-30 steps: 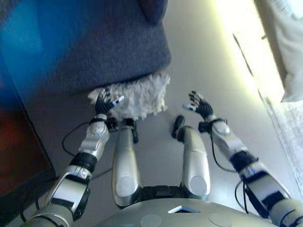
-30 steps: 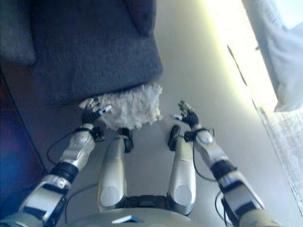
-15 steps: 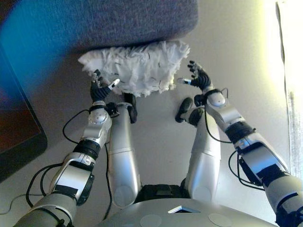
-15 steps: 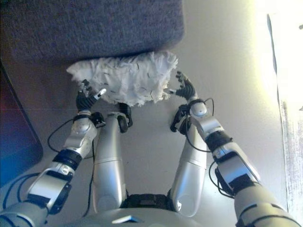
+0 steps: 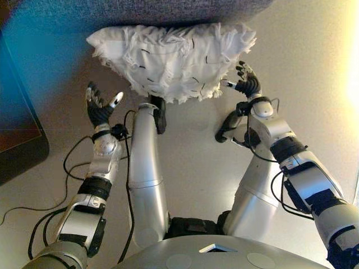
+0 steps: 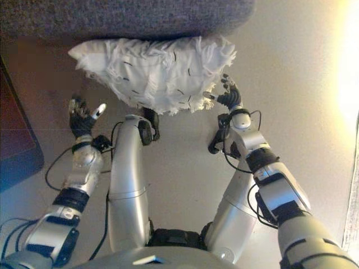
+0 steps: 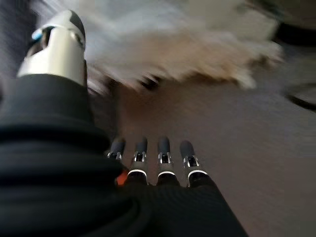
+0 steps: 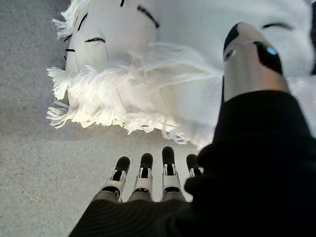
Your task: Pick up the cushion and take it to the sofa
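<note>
One white fringed cushion (image 5: 174,59)

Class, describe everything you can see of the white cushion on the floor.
The cushion is white and shaggy, with a fringed edge and short dark marks across its cloth. It lies on the pale floor, its far edge against the grey sofa. The right hand is open at its right side; the left hand is open, apart from it.
</note>
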### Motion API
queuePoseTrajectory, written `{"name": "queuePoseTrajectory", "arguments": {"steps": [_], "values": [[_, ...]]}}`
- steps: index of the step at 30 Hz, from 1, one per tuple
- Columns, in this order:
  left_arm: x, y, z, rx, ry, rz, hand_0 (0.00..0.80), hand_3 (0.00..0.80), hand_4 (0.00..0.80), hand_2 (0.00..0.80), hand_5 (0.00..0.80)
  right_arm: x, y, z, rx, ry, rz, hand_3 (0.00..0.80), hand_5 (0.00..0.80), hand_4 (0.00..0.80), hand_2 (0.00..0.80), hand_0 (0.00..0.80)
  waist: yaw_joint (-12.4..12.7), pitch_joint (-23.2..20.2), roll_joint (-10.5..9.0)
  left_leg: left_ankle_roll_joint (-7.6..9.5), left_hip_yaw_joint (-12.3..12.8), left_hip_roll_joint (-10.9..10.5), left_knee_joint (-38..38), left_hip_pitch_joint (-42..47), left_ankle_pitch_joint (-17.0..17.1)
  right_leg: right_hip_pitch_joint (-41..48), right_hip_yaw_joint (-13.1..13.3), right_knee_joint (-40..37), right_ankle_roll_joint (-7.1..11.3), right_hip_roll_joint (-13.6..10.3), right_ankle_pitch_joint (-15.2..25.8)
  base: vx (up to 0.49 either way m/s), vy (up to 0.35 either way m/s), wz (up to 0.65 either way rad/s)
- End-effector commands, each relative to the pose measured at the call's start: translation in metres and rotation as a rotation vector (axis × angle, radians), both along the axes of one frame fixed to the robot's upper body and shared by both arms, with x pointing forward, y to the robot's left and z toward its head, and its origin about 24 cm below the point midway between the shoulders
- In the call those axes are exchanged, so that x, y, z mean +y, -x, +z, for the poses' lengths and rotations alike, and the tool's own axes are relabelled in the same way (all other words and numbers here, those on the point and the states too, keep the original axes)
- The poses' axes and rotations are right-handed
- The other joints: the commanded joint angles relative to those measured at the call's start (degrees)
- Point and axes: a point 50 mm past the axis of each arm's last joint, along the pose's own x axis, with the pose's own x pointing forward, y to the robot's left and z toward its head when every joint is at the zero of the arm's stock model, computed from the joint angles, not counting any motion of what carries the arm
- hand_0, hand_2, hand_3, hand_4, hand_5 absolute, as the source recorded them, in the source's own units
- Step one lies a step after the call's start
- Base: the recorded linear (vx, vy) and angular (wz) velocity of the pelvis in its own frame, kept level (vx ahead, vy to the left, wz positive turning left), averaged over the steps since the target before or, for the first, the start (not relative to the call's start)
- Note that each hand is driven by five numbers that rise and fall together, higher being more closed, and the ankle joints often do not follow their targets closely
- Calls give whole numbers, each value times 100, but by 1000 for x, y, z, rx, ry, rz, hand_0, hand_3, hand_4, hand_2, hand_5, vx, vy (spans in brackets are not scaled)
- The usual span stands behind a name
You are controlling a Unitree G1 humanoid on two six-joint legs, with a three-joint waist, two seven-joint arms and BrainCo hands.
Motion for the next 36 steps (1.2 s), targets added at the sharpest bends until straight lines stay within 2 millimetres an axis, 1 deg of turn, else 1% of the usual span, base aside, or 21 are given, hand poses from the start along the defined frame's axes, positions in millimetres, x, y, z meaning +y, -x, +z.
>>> {"name": "queuePoseTrajectory", "arguments": {"steps": [1, 5, 10, 14, 15, 16, 19, 22, 28, 31, 35, 36], "values": [[0, 0, -1, -34, 64, -38, 0, 0, 0, 0, 0, -9, -1, 4, 0, -54, -20, 0, 0, 0, 0, 0, -65, -53, 264, 95, -37, 162, 337, 10, -702, 0, 841, -549, 608, -178, 460, 24, 56, 8], [-5, -16, 9, -32, 72, -193, 0, 0, 0, 0, 0, -14, -3, 9, 23, -79, -14, 0, 0, 0, 0, 0, -190, -53, 270, 110, -37, 313, 647, -199, -767, -215, 957, -249, 617, -221, 408, 25, 83, 6], [2, -31, 23, -6, 105, -282, 0, 0, 0, 0, 0, -15, -3, 12, 36, -79, 25, 0, 0, 0, 0, 0, -333, -53, 281, 92, -74, 438, 926, -374, -836, -462, 1129, 5, 616, -216, 399, 6, 91, -6], [4, -42, 37, -8, 133, -361, 0, 0, 0, 0, 0, -10, -2, 16, 42, -51, 110, 0, 0, 0, 0, 0, -465, -53, 283, 75, -103, 553, 1136, -524, -865, -678, 1288, 220, 599, -209, 406, 5, 84, -4], [4, -47, 46, -27, 150, -405, 0, 0, 0, 0, 0, -6, -1, 18, 41, -43, 147, 0, 0, 0, 0, 0, -513, -53, 278, 76, -118, 598, 1223, -580, -875, -753, 1339, 305, 587, -217, 405, 9, 64, -6], [3, -49, 50, -39, 150, -434, 0, 0, 0, 0, 0, -4, -1, 19, 40, -36, 168, 0, 0, 0, 0, 0, -533, -53, 267, 80, -120, 619, 1255, -598, -883, -788, 1370, 341, 584, -219, 404, 12, 60, -2], [-4, -54, 62, -65, 113, -539, 0, 0, 0, 0, 0, 1, 2, 19, 55, -9, 241, 0, 0, 0, 0, 0, -589, -53, 240, 73, -131, 681, 1336, -601, -895, -829, 1474, 391, 572, -241, 436, 13, 24, -4], [-9, -58, 72, -78, 60, -573, 0, 0, 0, 0, 0, 4, 2, 20, 77, 17, 292, 0, 0, 0, 0, 0, -614, -53, 262, 76, -208, 734, 1468, -604, -928, -833, 1545, 486, 566, -286, 433, 12, 15, -1], [-18, -66, 81, -38, -10, -596, 0, 0, 0, 0, 0, 11, 1, 18, 125, 60, 343, 0, 0, 0, 0, 0, -630, -53, 268, 92, -332, 803, 1764, -610, -987, -838, 1659, 733, 539, -361, 408, 21, 0, 6], [-25, -68, 81, -10, -52, -654, 0, 0, 0, 0, 0, 19, 0, 21, 139, 84, 374, 0, 0, 0, 0, 0, -640, -53, 272, 94, -389, 826, 1913, -614, -1027, -842, 1704, 858, 519, -354, 381, 36, -5, 6], [-38, -70, 85, -29, -51, -737, 0, 0, 0, 0, 0, 29, 0, 21, 163, 124, 419, 0, 0, 0, 0, 0, -639, -53, 279, 119, -466, 851, 2104, -616, -1081, -844, 1784, 991, 503, -379, 384, 47, -16, 1], [-41, -70, 86, -31, -48, -750, 0, 0, 0, 0, 0, 30, 1, 21, 168, 130, 425, 88, 88, 88, 88, 88, -643, -53, 286, 125, -491, 848, 2163, -616, -1095, -844, 1808, 1044, 498, -371, 384, 56, -33, 3]]}}
